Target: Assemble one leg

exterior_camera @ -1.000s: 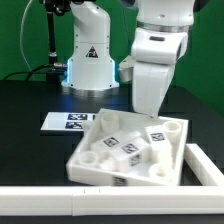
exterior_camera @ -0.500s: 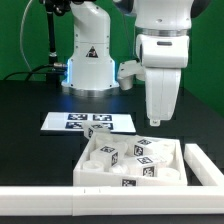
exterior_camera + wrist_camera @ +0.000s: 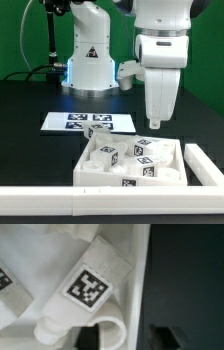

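Several white legs with black-and-white tags lie in the white walled tray (image 3: 84, 170); one leg (image 3: 141, 150) lies near its far side. My gripper (image 3: 154, 124) hangs just above the tray's far right edge, open and holding nothing. In the wrist view a tagged leg (image 3: 93, 280) lies along the tray's wall (image 3: 139, 258). My gripper (image 3: 128, 339) is open there, with one dark finger (image 3: 92, 338) over the tray and the other over the black table. A rounded white end shows between them.
The marker board (image 3: 88, 122) lies on the black table behind the tray. A low white wall (image 3: 50, 202) runs along the front and turns up the exterior view's right (image 3: 206, 162). The robot's base (image 3: 88, 60) stands at the back.
A second ago my gripper was slightly higher over the tray, which sat turned. The tray now lies square and nearer the front wall, and my gripper has come down slightly. My gripper opened partway in the last half second.
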### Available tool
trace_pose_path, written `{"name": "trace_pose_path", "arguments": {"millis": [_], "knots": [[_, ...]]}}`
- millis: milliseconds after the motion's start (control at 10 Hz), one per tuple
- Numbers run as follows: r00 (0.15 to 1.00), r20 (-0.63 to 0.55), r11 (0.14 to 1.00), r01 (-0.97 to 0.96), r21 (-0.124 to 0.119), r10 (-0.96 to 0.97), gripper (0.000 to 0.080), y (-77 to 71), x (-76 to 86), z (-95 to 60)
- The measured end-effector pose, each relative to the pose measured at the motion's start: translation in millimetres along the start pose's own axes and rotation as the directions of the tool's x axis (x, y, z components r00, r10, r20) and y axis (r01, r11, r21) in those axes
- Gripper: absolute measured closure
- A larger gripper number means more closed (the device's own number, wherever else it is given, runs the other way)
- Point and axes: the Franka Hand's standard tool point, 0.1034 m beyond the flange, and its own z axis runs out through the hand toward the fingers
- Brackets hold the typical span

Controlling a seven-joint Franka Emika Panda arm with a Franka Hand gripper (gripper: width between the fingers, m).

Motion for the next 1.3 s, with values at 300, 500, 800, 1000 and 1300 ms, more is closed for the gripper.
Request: {"name": "trace_pose_path", "arguments": {"millis": [300,500,800,1000,1300], "knots": [[0.998,0.015,0.997,-0.067,0.041,0.066,0.0222,-15.0,-13.4,22.2],[0.998,-0.002,0.998,-0.062,0.01,0.062,0.0163,-17.5,-7.7,25.3],[0.998,-0.004,0.998,-0.068,0.011,0.068,0.0151,-22.1,1.7,24.3],[0.993,-0.003,0.993,-0.115,0.014,0.115,0.0151,-25.8,8.2,25.0],[0.988,0.009,0.988,-0.152,0.031,0.152,0.0151,-32.1,22.0,23.7]]}}
